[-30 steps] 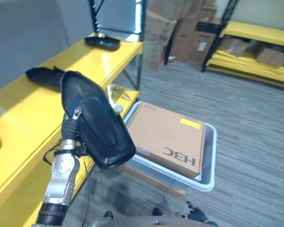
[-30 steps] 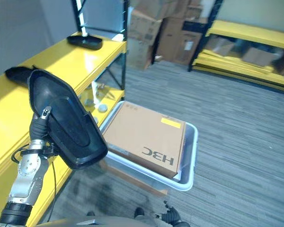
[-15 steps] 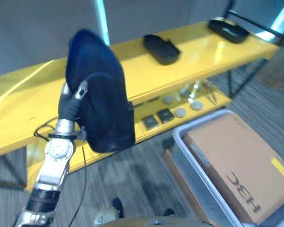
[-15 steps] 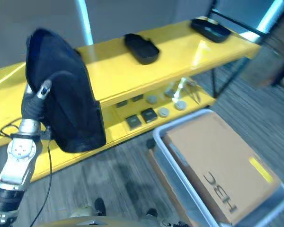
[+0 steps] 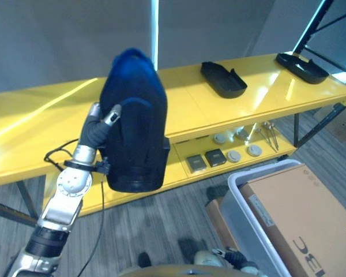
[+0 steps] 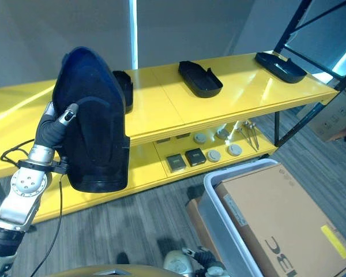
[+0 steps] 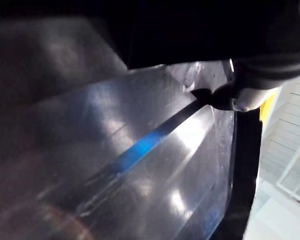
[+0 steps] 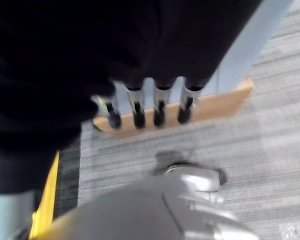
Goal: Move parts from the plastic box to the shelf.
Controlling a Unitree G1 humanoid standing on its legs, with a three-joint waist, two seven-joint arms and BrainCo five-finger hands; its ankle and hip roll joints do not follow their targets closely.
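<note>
My left hand [image 5: 98, 128] is shut on a large glossy black moulded part [image 5: 135, 144] and holds it upright in front of the yellow shelf [image 5: 184, 107]. In the left wrist view its thumb [image 7: 240, 97] presses against the part's shiny face [image 7: 140, 165]. The pale plastic box [image 5: 259, 171] stands on the floor at the lower right, with a brown cardboard carton [image 5: 303, 225] in it. My right hand [image 8: 140, 107] hangs over the floor, its fingers straight and holding nothing.
Two more black parts [image 5: 223, 79] [image 5: 303, 66] lie on the top shelf board, and a third [image 6: 122, 89] sits behind the held one. The lower board carries small discs, dark square pieces [image 5: 214, 157] and thin tools [image 5: 268, 133]. Grey carpet lies in front.
The camera has swung left, so the shelf now faces me and the box sits at the lower right. The black part stays in my left hand, now upright before the top board.
</note>
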